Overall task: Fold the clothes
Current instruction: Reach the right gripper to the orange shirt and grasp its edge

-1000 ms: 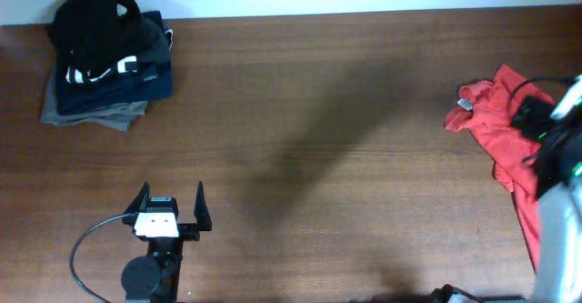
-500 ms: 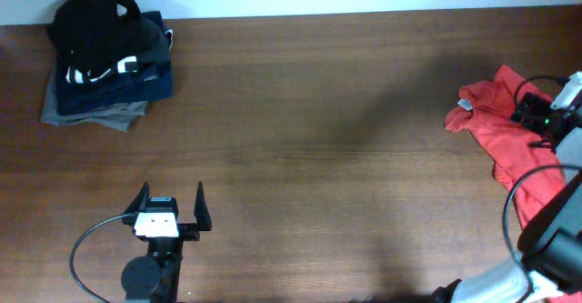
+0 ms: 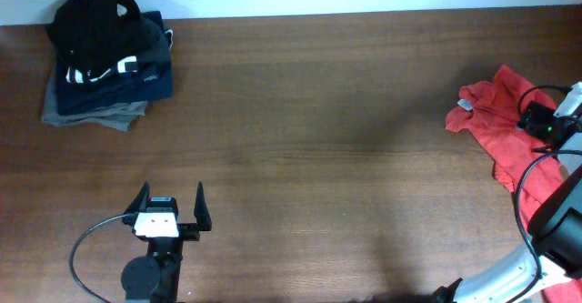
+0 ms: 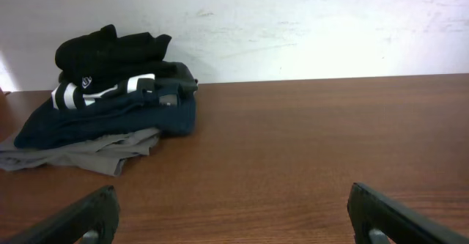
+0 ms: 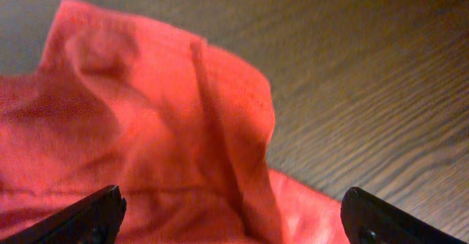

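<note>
The clothes, an orange-red T-shirt (image 3: 496,126), lie crumpled at the table's right edge, with the white neck label (image 3: 465,106) toward the left. My right gripper (image 3: 536,121) hovers over the shirt's right part. In the right wrist view the gripper (image 5: 234,226) is open, its fingers wide apart over the rumpled red cloth (image 5: 146,134), holding nothing. My left gripper (image 3: 171,198) rests near the front left of the table, far from the shirt. It (image 4: 234,226) is open and empty over bare wood.
A pile of folded dark garments (image 3: 105,57), black on navy on grey, sits at the back left corner against the white wall (image 4: 293,24). The same pile (image 4: 110,97) shows in the left wrist view. Brown wooden tabletop (image 3: 318,157) lies between the arms.
The right arm has moved down, its gripper now lower over the shirt. The left arm and the shirt have not moved.
</note>
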Controlling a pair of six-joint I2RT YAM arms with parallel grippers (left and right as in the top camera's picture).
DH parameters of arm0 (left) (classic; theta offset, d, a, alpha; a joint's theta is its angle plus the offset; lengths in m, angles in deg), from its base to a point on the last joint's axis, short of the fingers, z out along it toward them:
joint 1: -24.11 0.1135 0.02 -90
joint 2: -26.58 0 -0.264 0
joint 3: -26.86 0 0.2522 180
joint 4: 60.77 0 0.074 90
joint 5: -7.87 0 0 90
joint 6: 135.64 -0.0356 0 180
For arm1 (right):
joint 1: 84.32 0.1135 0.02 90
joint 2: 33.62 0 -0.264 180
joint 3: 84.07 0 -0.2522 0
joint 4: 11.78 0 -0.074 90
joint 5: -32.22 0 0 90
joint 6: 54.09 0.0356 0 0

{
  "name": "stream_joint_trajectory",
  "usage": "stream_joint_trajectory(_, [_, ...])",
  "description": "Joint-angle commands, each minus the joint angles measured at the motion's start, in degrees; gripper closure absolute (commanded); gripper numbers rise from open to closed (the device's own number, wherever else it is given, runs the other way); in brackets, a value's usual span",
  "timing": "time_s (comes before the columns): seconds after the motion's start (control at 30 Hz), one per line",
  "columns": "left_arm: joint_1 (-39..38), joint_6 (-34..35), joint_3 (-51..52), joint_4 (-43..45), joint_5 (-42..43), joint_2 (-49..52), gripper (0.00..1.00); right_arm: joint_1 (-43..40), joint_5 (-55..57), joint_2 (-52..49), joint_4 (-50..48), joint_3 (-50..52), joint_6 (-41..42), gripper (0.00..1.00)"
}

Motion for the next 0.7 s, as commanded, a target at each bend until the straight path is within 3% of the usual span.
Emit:
stream_joint_trajectory(0.0, [0.3, 0.1, 0.1, -0.3, -0.2, -0.3, 0.01, 0.0, -0.1, -0.5, -2.1, -1.2, 0.7, 0.01])
stream_joint_trajectory(0.67, [0.3, 0.1, 0.1, -0.3, -0.2, -0.3, 0.01, 0.0, -1.2, -8.4, -11.2, -1.3, 8.7, 0.08])
